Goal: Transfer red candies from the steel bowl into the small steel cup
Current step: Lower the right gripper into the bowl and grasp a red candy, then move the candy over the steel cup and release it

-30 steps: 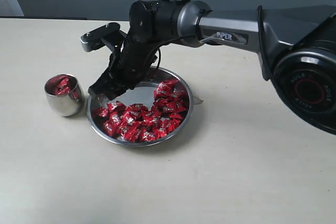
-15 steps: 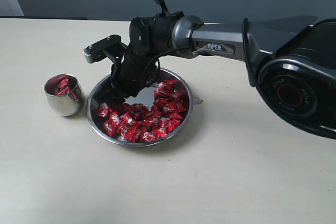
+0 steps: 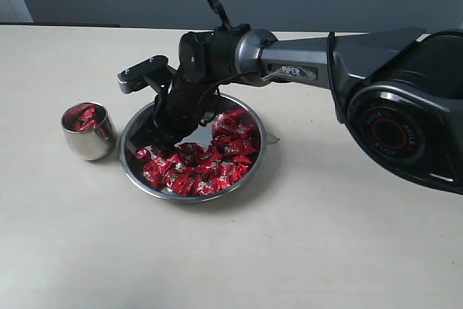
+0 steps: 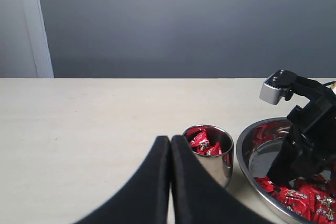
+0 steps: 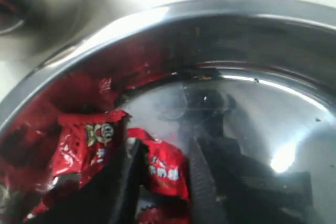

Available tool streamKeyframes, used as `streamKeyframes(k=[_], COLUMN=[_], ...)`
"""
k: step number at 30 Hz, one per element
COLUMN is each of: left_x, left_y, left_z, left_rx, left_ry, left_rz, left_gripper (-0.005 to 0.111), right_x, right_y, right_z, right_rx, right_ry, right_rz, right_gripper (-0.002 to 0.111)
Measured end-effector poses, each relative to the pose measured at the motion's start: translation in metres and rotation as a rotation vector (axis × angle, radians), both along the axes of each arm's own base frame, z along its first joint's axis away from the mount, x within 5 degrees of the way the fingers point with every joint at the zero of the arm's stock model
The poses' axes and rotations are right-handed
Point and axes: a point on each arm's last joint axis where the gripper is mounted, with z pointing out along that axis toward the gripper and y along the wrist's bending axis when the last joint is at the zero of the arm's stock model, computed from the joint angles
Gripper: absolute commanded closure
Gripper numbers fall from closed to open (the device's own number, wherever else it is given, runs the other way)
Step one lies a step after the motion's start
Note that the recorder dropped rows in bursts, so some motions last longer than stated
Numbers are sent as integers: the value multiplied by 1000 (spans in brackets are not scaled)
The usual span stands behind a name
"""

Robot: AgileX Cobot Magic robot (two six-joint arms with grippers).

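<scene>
The steel bowl [image 3: 255,168] holds many red candies [image 3: 195,168] heaped at its near side. My right gripper [image 3: 160,137] is down inside the bowl at the left end of the heap. In the right wrist view it [image 5: 164,146] stands open, and one red candy [image 5: 167,170] lies between its two fingers above the bowl's bare bottom [image 5: 262,103]. The small steel cup [image 3: 88,135] stands just left of the bowl with a few red candies [image 4: 202,141] in it. My left gripper [image 4: 170,141] is shut and empty, well away from the cup [image 4: 216,163] on the side away from the bowl.
The right arm [image 3: 304,63] reaches across from the right, over the bowl's far rim. A small pale scrap [image 3: 273,137] lies by the bowl's right rim. The pale table [image 3: 325,236] runs back to a grey wall [image 4: 184,19].
The right gripper has come down from above the bowl's left rim into the bowl and now straddles a candy. The cup, the bowl and the left gripper have not moved.
</scene>
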Motion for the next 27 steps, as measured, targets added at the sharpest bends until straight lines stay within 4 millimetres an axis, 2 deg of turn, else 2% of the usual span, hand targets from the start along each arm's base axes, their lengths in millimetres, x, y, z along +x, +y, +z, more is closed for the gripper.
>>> streamKeyframes(k=[2,6,9,13,19,20,23,27], left_x=[0,0,0,0,0,0,0,0], left_y=[0,0,0,0,0,0,0,0], left_z=[0,0,0,0,0,0,0,0], left_rx=[0,0,0,0,0,0,0,0], left_ry=[0,0,0,0,0,0,0,0], left_rz=[0,0,0,0,0,0,0,0], left_gripper=[106,106,106,106,106,106,106,106], right_x=[0,0,0,0,-1,-3,-8,-29], right_y=[0,0,0,0,5,10,20,49], right_z=[0,0,8,30,69,78,84,92], right_rx=[1,1,10,43,180,237,314,408], right_ry=[1,1,-9,-46,-93,-103,-113,-173], right_rz=[-1,-1,0,-2,-52,-64,-55,5], right_gripper=[109,109,109,109,109,109,109,109])
